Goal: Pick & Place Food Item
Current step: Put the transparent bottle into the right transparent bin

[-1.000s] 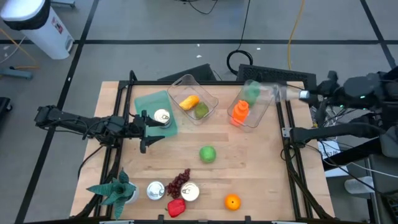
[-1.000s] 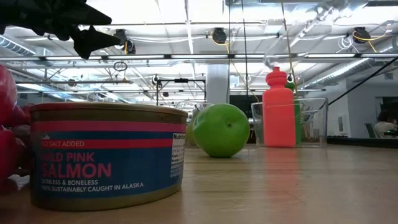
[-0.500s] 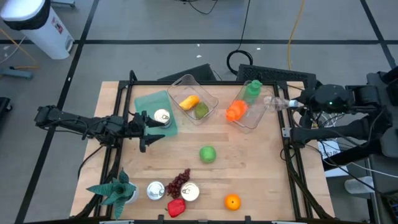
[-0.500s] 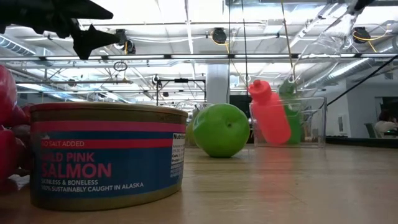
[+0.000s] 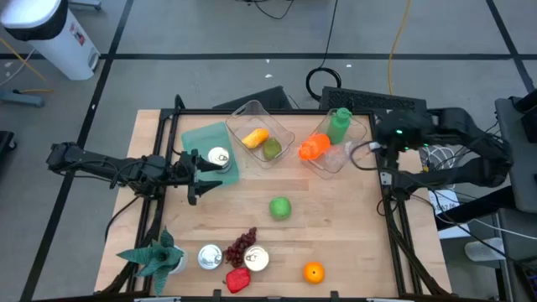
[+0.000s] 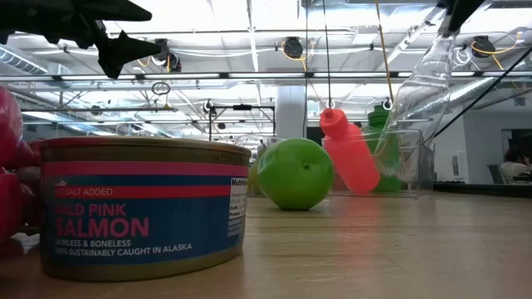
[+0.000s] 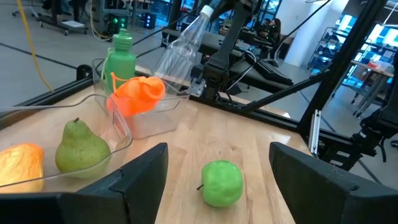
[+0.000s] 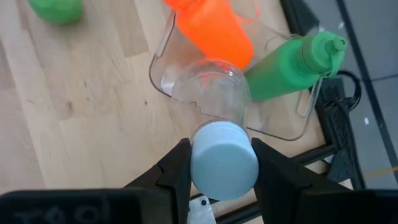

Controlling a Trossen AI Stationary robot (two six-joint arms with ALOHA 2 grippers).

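**Right fingers** (image 8: 224, 163): clenched on the pale cap (image 8: 224, 155) of a clear bottle (image 8: 211, 87), at the bench's (image 5: 336, 235) far right edge. The bottle hangs tilted, base down, into the clear bin (image 5: 362, 132). This is a bottle, not food.

**Same bin:** orange bottle (image 5: 312, 148), tipped over and leaning across the rim towards the bench; green bottle (image 5: 338, 124), upright at the back.

**Left fingers** (image 5: 201, 178): released, spread wide and grasping nothing, hovering at the left side just beside the green mat (image 5: 205, 138) and the can (image 5: 218, 157) on it.

**Food, loose:** green apple (image 5: 279, 207), mid-bench and well apart from both of my arms; orange (image 5: 314, 272), grapes (image 5: 242, 246) and red pepper (image 5: 237, 279) along the near edge, with the salmon can (image 6: 141, 208).

**Food, already binned:** pear (image 5: 273, 149) and a yellow fruit (image 5: 255, 137) in the second bin (image 5: 252, 109).

**Risks, as I judge them:**
- My hold is on the cap alone. A light, smooth bottle held that way can swing or slip, and its base could push the orange bottle right out of the bin.
- Pressing down further may shove or tip the bin, which looks light, and topple the green bottle.
- Letting go while the bottle is tilted would leave it lying across the rim, free to roll onto the bench.
- The apple is round. A careless reach by my left fingers could send it rolling.
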